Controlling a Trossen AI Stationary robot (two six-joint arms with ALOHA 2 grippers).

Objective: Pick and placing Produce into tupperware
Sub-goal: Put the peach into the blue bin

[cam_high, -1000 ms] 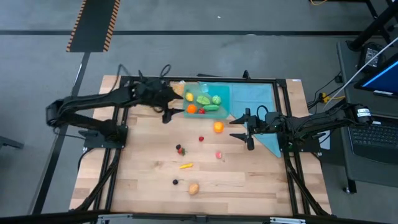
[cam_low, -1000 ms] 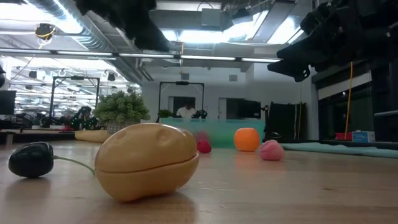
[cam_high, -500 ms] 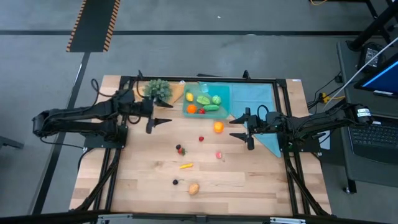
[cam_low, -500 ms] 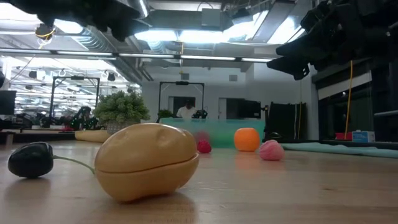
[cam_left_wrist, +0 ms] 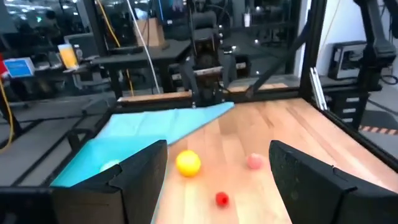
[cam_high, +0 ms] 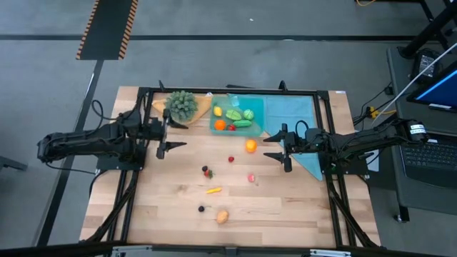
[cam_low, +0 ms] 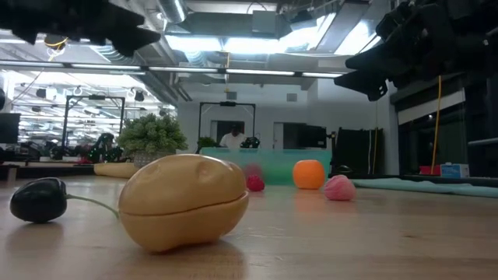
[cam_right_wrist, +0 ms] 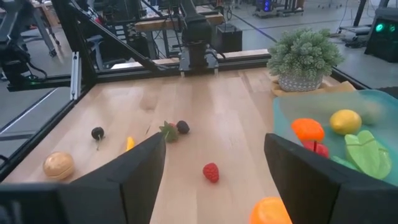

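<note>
Wooden table, scattered produce, tupperware

Both dark arms reach inward from opposite sides, held above the bench. The left end effector hangs with its fingers spread apart and nothing between them. The right end effector likewise has its fingers parted and empty, pointing toward the left arm.
</note>
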